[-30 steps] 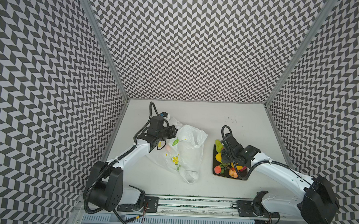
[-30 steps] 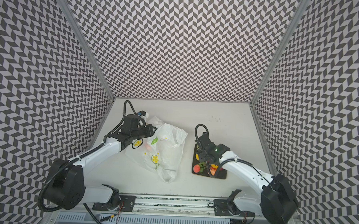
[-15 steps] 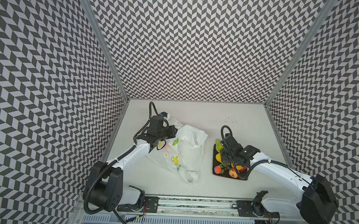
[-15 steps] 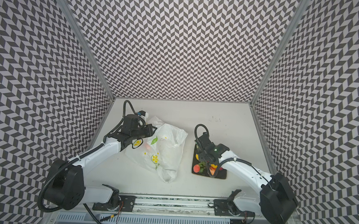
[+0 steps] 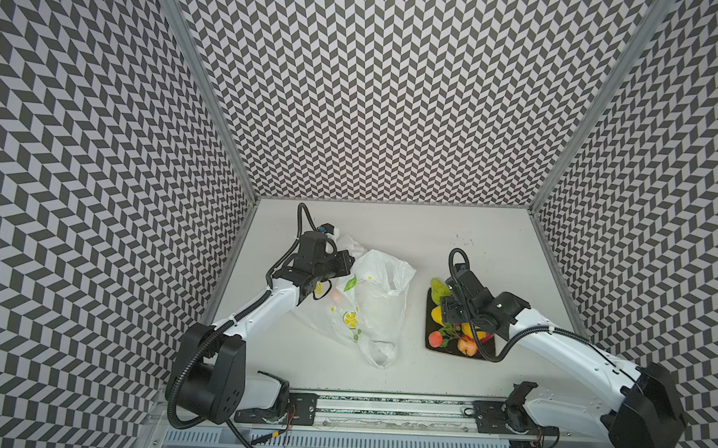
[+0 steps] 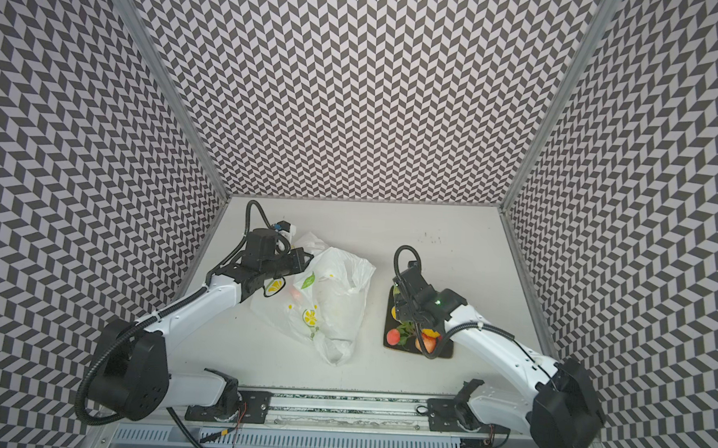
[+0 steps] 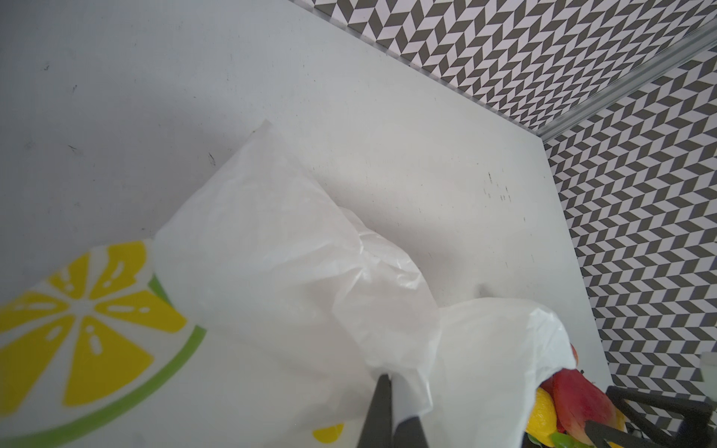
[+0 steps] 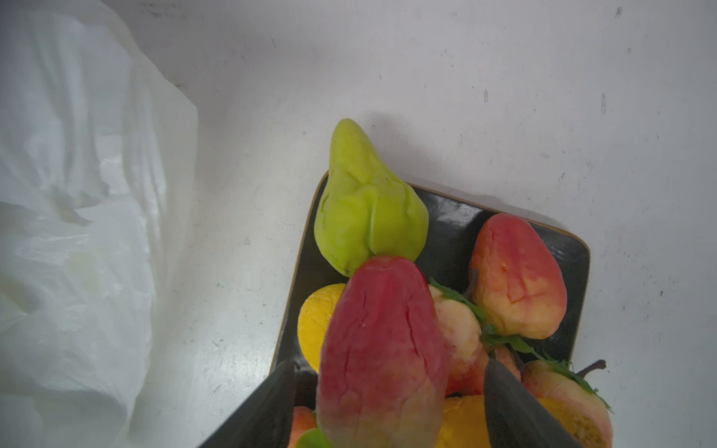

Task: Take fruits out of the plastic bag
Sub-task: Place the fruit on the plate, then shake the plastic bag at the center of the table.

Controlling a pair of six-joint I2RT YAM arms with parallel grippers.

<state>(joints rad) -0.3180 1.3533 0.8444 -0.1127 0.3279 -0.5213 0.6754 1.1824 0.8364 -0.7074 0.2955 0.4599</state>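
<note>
On the counter (image 5: 390,230) the plastic bag (image 5: 377,300) lies slack, a fold of it clenched in the left pincer (image 7: 386,382). Beside it, the dark plate (image 8: 450,229) carries the fruits (image 8: 516,279). A red fruit (image 8: 382,349) lies between the released jaws of the right pincer (image 8: 390,364), clear of both. Bag and left arm sit as a second ago.

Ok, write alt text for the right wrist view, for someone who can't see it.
The open right gripper straddles a long red fruit lying atop other fruits on a dark square plate. A green pear overhangs the plate's rim, and a crumpled white plastic bag lies apart on the white table.
</note>
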